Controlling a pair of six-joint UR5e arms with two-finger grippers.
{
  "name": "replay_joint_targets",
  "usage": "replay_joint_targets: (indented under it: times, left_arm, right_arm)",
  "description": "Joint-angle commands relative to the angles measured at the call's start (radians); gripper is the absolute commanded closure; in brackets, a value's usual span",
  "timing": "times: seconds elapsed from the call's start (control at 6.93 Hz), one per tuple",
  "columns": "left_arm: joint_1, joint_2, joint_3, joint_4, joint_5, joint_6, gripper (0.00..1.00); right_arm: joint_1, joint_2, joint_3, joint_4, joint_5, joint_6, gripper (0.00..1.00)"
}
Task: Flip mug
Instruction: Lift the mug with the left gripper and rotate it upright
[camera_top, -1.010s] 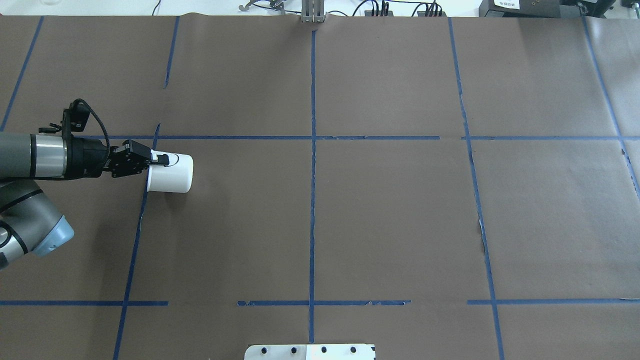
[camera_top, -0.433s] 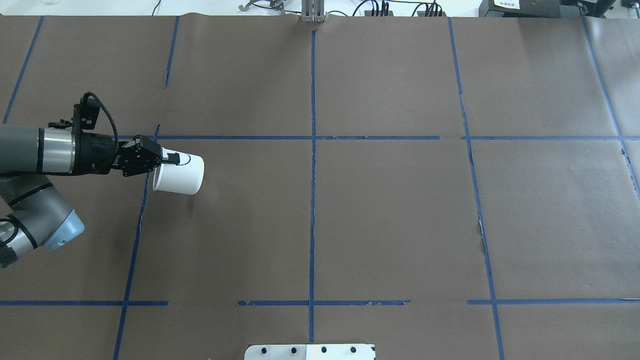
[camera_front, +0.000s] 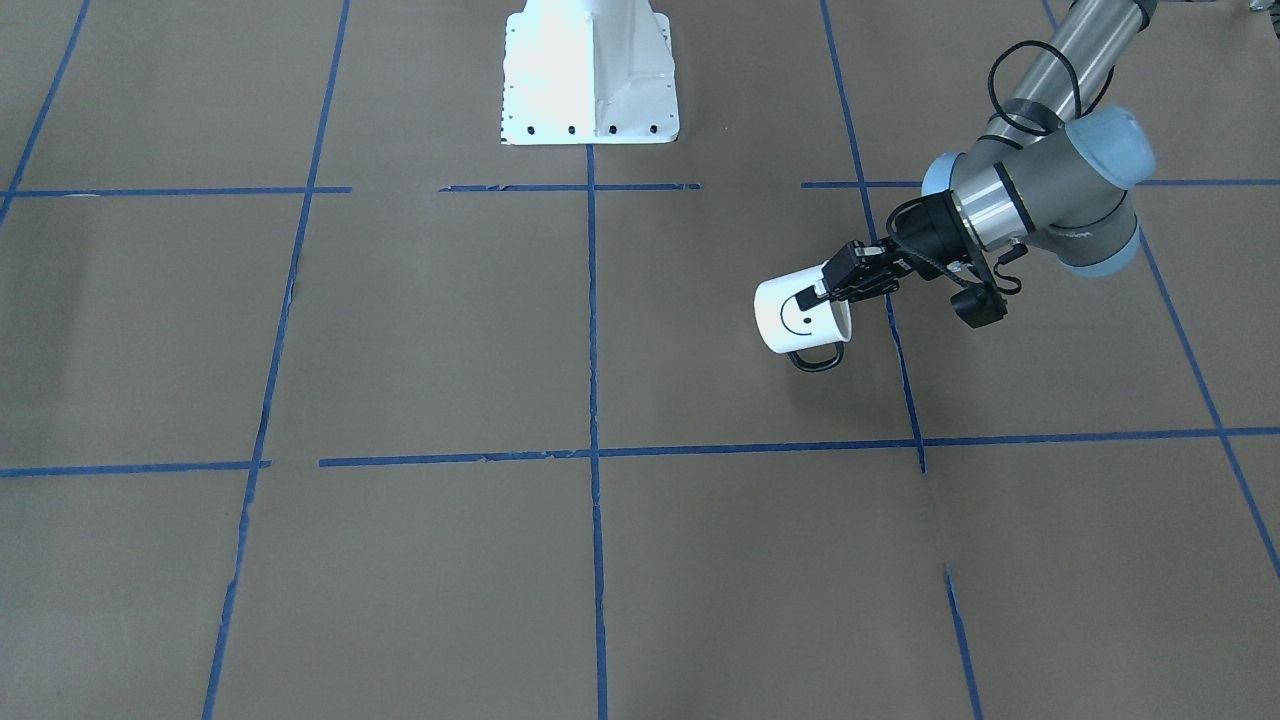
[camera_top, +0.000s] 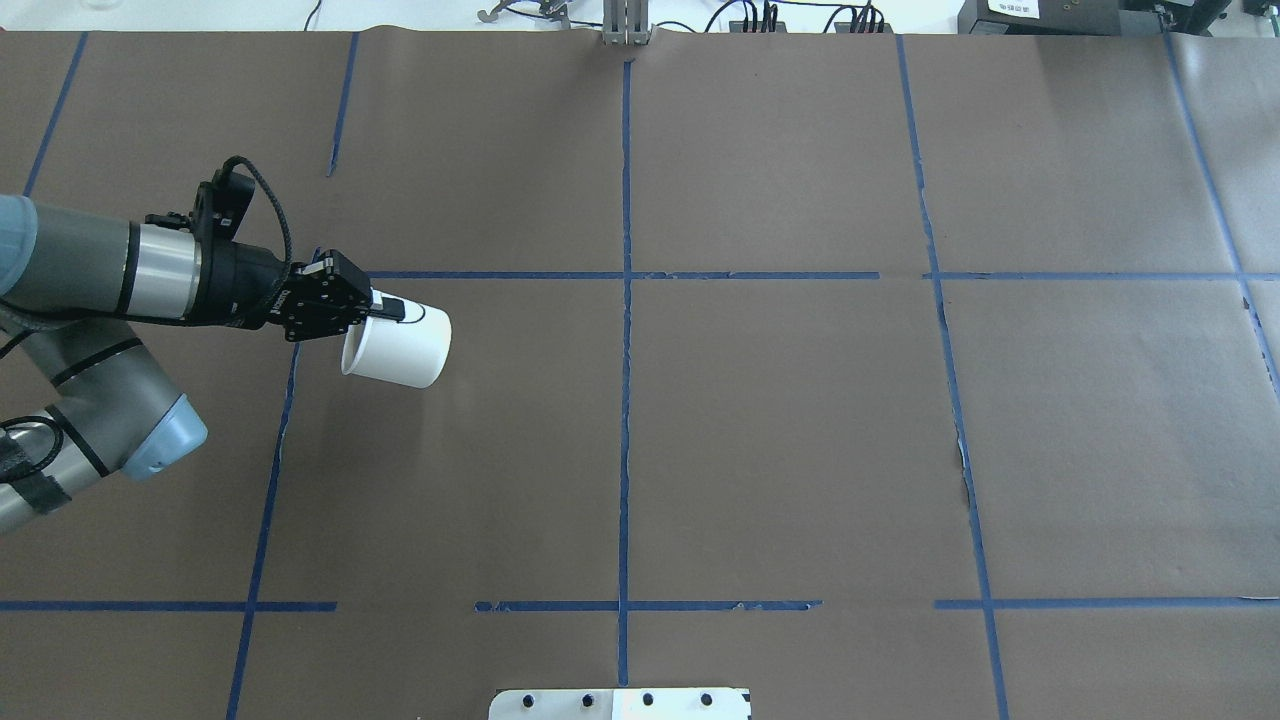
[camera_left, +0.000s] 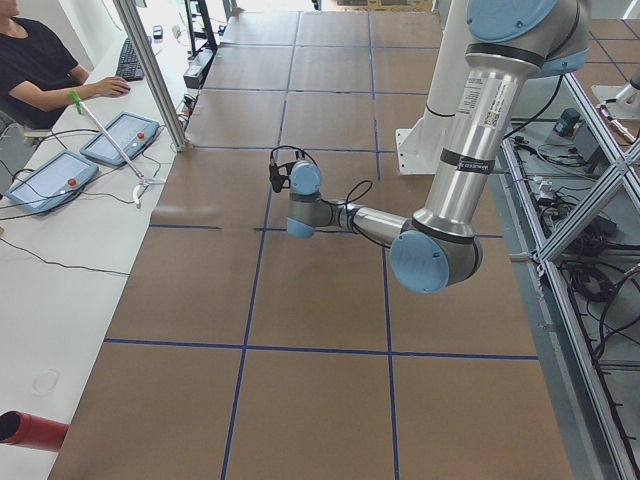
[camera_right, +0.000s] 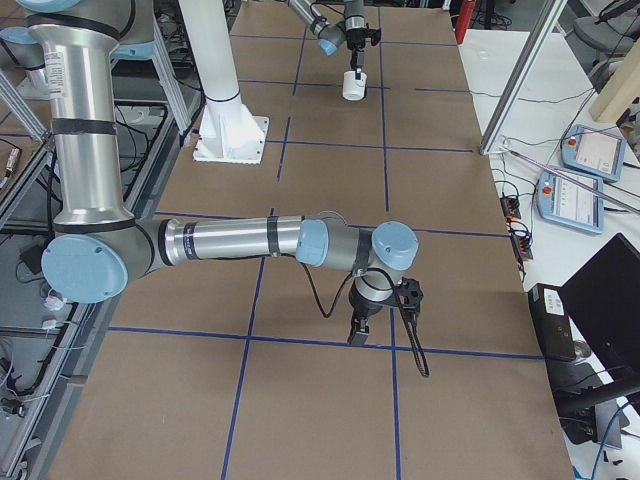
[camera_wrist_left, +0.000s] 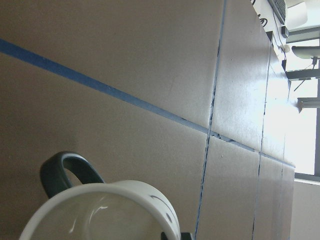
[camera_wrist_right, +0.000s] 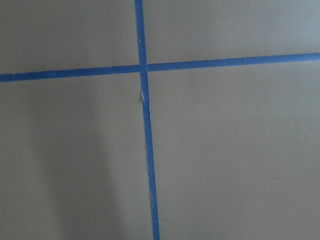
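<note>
The white mug (camera_top: 400, 352) lies on its side in the air over the table's left part, its open mouth towards my left arm. In the front-facing view the mug (camera_front: 795, 315) shows its black smiley face, and its black handle (camera_front: 815, 358) hangs below. My left gripper (camera_top: 385, 308) is shut on the mug's rim, also seen in the front-facing view (camera_front: 815, 295). The left wrist view looks into the mug (camera_wrist_left: 100, 215). My right gripper (camera_right: 358, 335) shows only in the exterior right view, low over the table; I cannot tell whether it is open or shut.
Brown paper with blue tape lines (camera_top: 625, 300) covers the table. The white robot base plate (camera_front: 590, 70) stands at the table's near edge. An operator (camera_left: 40, 70) sits by control tablets (camera_left: 120, 140) beyond the far edge.
My left gripper has moved right and slightly away from me with the mug in it. The mug has tilted, its base swinging to the right and down.
</note>
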Motion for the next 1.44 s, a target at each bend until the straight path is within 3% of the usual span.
replay_joint_targets:
  times: [0.0, 0.43, 0.72, 1.01, 1.3]
  left_arm:
    - [0.010, -0.053, -0.141, 0.317, -0.002, 0.074, 1.00]
    - [0.041, -0.279, -0.206, 0.822, 0.036, 0.208, 1.00]
    - [0.137, -0.457, -0.209, 1.213, 0.208, 0.365, 1.00]
    - [0.236, -0.546, -0.184, 1.414, 0.347, 0.454, 1.00]
    - [0.300, -0.664, -0.035, 1.522, 0.453, 0.509, 1.00]
  right_arm:
    - [0.000, 0.000, 0.001, 0.000, 0.000, 0.000, 0.00]
    - [0.000, 0.000, 0.000, 0.000, 0.000, 0.000, 0.00]
    - [0.000, 0.000, 0.001, 0.000, 0.000, 0.000, 0.00]
    - [0.000, 0.000, 0.001, 0.000, 0.000, 0.000, 0.00]
    - [0.000, 0.000, 0.001, 0.000, 0.000, 0.000, 0.00]
